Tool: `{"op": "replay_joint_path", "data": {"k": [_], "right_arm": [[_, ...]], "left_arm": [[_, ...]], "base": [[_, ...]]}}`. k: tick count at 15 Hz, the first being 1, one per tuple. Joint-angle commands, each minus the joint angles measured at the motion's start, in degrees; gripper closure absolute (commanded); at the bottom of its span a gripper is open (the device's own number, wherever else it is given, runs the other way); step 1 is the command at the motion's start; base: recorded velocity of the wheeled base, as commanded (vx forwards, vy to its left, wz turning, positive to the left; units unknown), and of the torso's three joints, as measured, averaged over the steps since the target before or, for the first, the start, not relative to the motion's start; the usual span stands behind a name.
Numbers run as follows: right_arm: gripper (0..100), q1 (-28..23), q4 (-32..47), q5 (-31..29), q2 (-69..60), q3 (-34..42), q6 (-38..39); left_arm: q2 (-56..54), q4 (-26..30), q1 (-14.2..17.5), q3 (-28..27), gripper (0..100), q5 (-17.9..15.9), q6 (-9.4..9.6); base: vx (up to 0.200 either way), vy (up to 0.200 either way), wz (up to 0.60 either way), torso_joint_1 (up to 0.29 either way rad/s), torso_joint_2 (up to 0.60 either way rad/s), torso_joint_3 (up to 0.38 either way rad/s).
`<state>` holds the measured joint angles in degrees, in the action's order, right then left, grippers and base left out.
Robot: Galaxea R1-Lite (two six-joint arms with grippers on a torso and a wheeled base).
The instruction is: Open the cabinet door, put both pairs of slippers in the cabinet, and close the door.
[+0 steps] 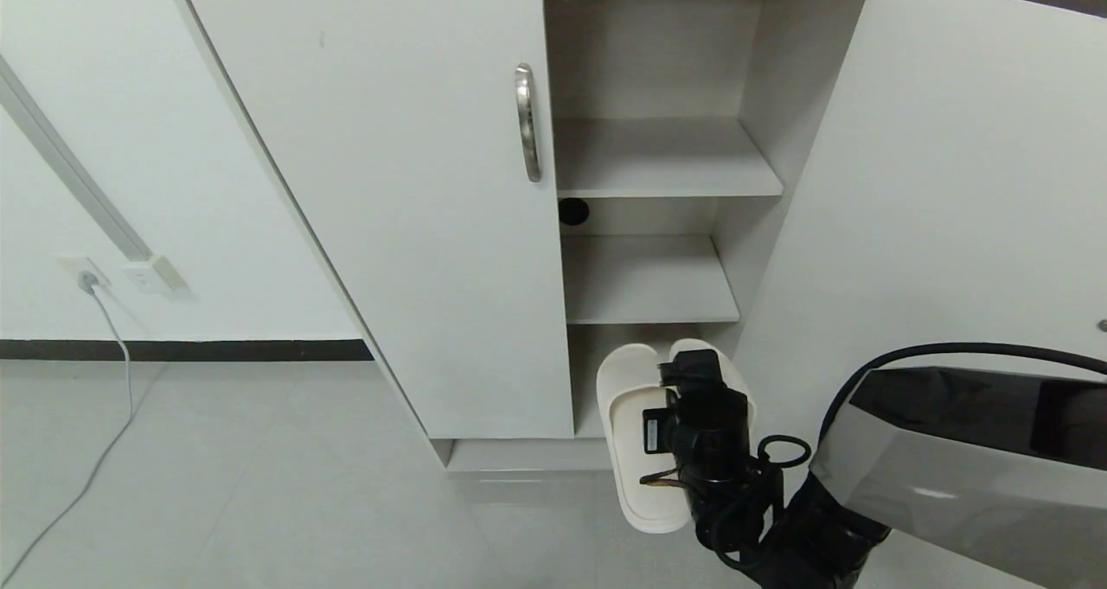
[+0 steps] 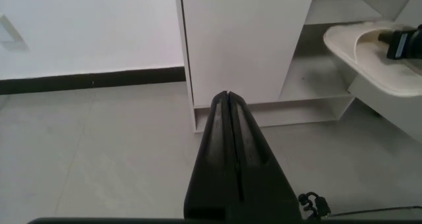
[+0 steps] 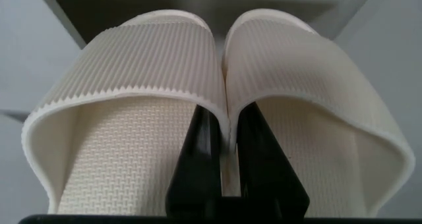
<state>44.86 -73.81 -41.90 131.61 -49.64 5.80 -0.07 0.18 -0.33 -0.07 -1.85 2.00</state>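
Right claw [image 3: 226, 122] is closest. Its two black fingers [image 3: 198, 165] are squeezed tight on the slippers [image 3: 158, 59]. They pinch the inner sides of both shoes together, so the pair hangs side by side.

Now from big to small. The cabinet [image 1: 207, 53] is white and tall. Its right door [image 1: 943, 182] is swung wide open. Its left door [image 1: 389, 208] is closed and has a shiny silver handle [image 1: 527, 122]. The wall [image 1: 104, 96] beside the cabinet is white, with a black strip along the bottom. The floor [image 1: 259, 485] has pale grey tiles.

Inside the open half there is a top shelf [image 1: 666, 156] and a lower shelf [image 1: 649, 282]. Under them is the bottom space.

The slippers [image 1: 636, 433] are cream white with bumpy soles. The right claw [image 1: 692, 373] holds them up off the floor, just in front of the bottom space. Their toes point into the cabinet.

The left claw [image 2: 227, 97] hangs low over the floor, well apart from the slippers [image 2: 369, 43]. Its fingers are pressed together with nothing between them.

A grey cable [image 1: 112, 373] runs from a socket [image 1: 86, 278] on the wall down to the floor. A small dark hole [image 1: 572, 212] is in the back of the cabinet. A little white sticker [image 1: 655, 434] sits on the right claw's black body. Its print is too small to read.
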Motion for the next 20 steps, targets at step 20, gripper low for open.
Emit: {"op": "replay_joint_path", "data": {"k": [20], "right_arm": [[100, -0.21, -15.57, -0.02, 1.81, 2.62, -8.79]], "left_arm": [[0.07, -0.01, -0.02, -0.01, 100, 0.1, -0.59]], "base": [[0.05, 0.0, 0.0, 0.0, 0.0, 0.001]]}}
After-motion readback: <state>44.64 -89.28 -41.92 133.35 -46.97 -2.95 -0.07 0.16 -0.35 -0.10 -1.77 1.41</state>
